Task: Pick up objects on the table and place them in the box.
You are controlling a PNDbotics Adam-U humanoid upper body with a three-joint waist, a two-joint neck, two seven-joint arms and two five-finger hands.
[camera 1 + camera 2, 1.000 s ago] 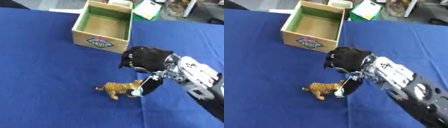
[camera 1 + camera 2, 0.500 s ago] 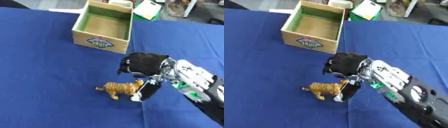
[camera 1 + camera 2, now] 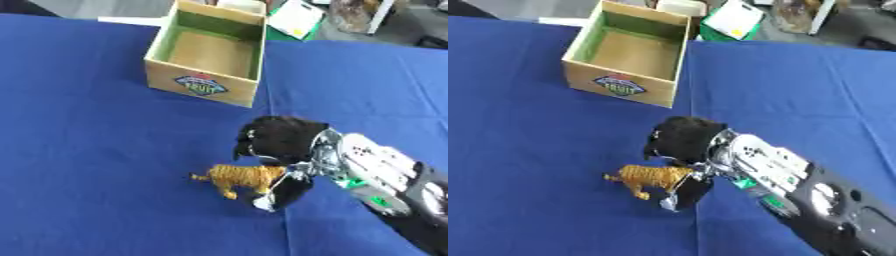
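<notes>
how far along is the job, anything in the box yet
Nothing is done yet: the wooden box shows a bare floor inside. In hand: the right hand is down at the toy tiger, which stands on the blue table, fingers open around its front end. Left: lift the tiger and drop it in the box. The left hand is out of view.

Our right arm (image 3: pixel 385 175) comes in from the lower right corner of the tabletop, its silver and black forearm slanting up toward the middle. The wrist bends downward, so our right hand (image 3: pixel 278 142) hangs with its black back turned up to the camera. Its fingers are curled under, and the thumb (image 3: pixel 686 192) points down toward the near edge, its tip low against the cloth. Between thumb and fingers stands a small orange toy. Our left hand does not show in either view.
</notes>
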